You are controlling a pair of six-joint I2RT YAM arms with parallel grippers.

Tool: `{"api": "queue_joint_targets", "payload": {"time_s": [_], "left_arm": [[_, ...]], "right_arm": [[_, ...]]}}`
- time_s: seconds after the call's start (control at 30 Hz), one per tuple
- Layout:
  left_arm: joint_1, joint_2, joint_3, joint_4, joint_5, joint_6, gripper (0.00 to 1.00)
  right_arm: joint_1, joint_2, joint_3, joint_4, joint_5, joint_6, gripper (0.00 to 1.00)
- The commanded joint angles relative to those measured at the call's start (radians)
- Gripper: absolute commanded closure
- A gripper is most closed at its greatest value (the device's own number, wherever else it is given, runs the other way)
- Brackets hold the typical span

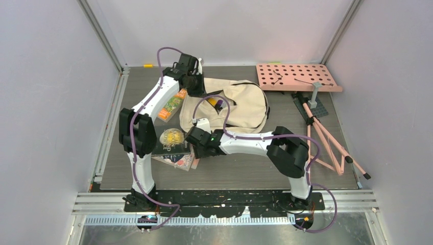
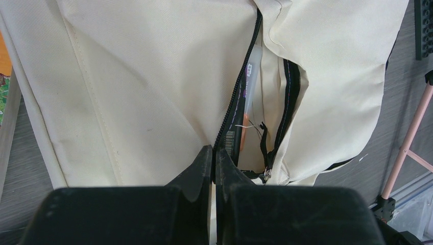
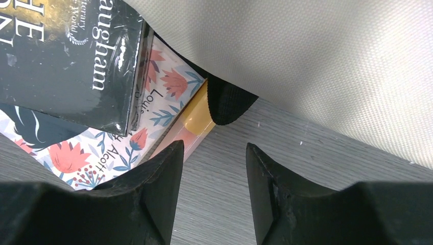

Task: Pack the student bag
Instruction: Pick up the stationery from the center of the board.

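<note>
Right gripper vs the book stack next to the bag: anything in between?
A slim pink-and-orange item, along the stack's edge. The open right gripper faces bare table, with the book stack just ahead to its left. The student bag hangs over the far side. A black strap end sits against the lowest book, outside the gap.

Mid-table: student bag [image 1: 240,104]; book stack [image 1: 172,142] near-left of it; perforated board [image 1: 298,76] far right, folded stand [image 1: 320,133] before board.

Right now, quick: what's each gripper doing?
Left gripper: shut, apparently pinching the cream fabric backpack at its zipper edge.
Right gripper: open, holding nothing.
</note>
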Motion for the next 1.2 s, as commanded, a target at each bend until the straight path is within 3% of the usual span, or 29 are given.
{"api": "queue_joint_targets", "payload": {"time_s": [0.0, 0.57, 0.8, 0.97, 1.17], "left_arm": [[0.020, -0.031, 0.030, 0.054, -0.032, 0.022, 1.00], [0.020, -0.039, 0.016, 0.050, -0.041, 0.030, 1.00], [0.020, -0.042, 0.002, 0.047, -0.037, 0.029, 1.00], [0.020, -0.040, -0.004, 0.053, -0.033, 0.026, 1.00], [0.020, -0.043, -0.007, 0.051, -0.030, 0.024, 1.00]], "right_arm": [[0.002, -0.011, 0.031, 0.035, -0.007, -0.002, 0.46], [0.002, 0.077, 0.084, 0.009, -0.014, -0.027, 0.41], [-0.029, -0.032, -0.030, -0.037, 0.059, -0.022, 0.47], [-0.068, -0.120, -0.137, 0.025, 0.011, -0.047, 0.47], [-0.070, -0.116, -0.122, 0.038, -0.016, -0.051, 0.48]]}}
